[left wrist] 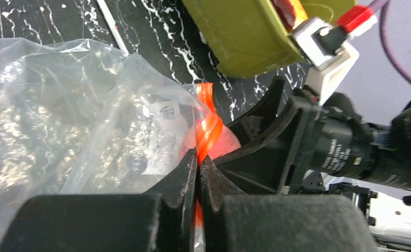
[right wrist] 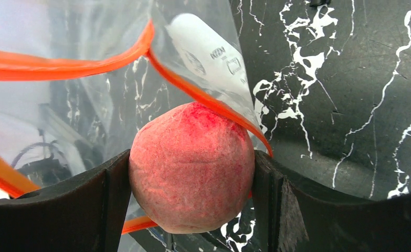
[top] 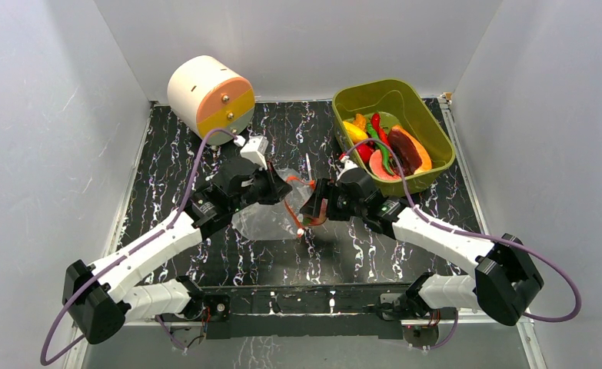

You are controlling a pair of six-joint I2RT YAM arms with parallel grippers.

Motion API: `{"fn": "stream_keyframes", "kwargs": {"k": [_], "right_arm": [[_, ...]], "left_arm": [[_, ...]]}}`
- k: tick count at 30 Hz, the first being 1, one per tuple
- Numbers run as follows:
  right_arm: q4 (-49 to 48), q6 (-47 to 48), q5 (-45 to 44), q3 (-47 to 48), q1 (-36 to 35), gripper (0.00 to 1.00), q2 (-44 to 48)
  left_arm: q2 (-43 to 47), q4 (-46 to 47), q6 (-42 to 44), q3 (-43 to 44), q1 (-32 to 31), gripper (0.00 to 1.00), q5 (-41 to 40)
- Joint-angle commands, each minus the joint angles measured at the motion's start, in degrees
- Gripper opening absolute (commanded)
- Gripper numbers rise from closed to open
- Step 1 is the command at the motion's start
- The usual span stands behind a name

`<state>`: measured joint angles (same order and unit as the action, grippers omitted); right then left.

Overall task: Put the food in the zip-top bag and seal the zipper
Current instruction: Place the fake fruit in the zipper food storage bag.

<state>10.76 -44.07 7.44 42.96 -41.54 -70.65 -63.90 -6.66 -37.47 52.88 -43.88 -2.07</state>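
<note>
The clear crinkly zip-top bag (top: 271,219) lies mid-table with its orange-red zipper (top: 292,211) facing right. My left gripper (top: 281,187) is shut on the zipper (left wrist: 209,123), pinching the strip between its fingers. My right gripper (top: 314,201) is shut on the pink-orange peach (right wrist: 191,165) and holds it at the bag's open mouth, between the two orange zipper (right wrist: 203,97) edges. The bag (right wrist: 108,94) spreads beyond the peach. More food (top: 386,146), green pepper, red chili, yellow and orange pieces, lies in the tub at the back right.
The olive-green tub (top: 424,115) stands at the back right, close behind my right arm. A cream and orange cylinder (top: 209,94) stands at the back left. A thin stick (top: 308,166) lies just beyond the bag. Grey walls enclose the black marbled table (top: 167,177).
</note>
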Motion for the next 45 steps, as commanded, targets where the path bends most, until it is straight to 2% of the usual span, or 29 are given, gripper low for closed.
{"fn": "stream_keyframes", "kwargs": {"k": [1, 7, 11, 16, 21, 30, 33, 39, 43, 45], "right_arm": [[-6.2, -1.4, -0.1, 2.4, -1.2, 0.55, -0.4], [-9.3, -4.4, 0.3, 2.3, -2.4, 0.62, -1.1], [-7.6, -4.4, -2.5, 3.0, -2.5, 0.70, -2.8], [-6.1, -4.1, -1.8, 4.1, -2.5, 0.85, -4.0], [-1.5, -1.8, -3.2, 6.7, -2.5, 0.90, -3.2], [2.1, 2.9, -0.5, 8.9, -2.5, 0.83, 0.9], [5.3, 6.5, -4.5, 10.7, -2.4, 0.81, 1.9], [15.9, 17.0, -16.6, 22.3, -1.8, 0.80, 1.4], [17.1, 23.2, -24.3, 26.1, 1.5, 0.78, 1.1], [17.7, 25.2, -24.1, 27.7, 4.3, 0.78, 0.5]], "left_arm": [[3.3, 1.3, 1.6, -2.6, 0.0, 0.00, 0.4], [4.4, 1.8, 1.3, -5.0, 0.0, 0.00, 0.6], [4.1, 3.0, 1.0, -6.8, 0.0, 0.00, 0.8], [2.5, 3.6, 0.4, -6.8, 0.0, 0.00, 1.4], [2.2, 3.8, 0.6, -6.7, 0.0, 0.00, 0.5], [2.5, -0.3, 3.4, -5.8, 0.0, 0.00, -2.7], [2.8, -2.1, 5.6, -5.4, 0.0, 0.00, -4.0], [5.7, -6.4, 14.7, -4.8, 0.0, 0.00, -11.6], [7.7, -5.6, 13.6, -8.1, 0.0, 0.00, -6.7], [8.8, -5.5, 13.1, -9.7, 0.0, 0.00, -6.2]]}}
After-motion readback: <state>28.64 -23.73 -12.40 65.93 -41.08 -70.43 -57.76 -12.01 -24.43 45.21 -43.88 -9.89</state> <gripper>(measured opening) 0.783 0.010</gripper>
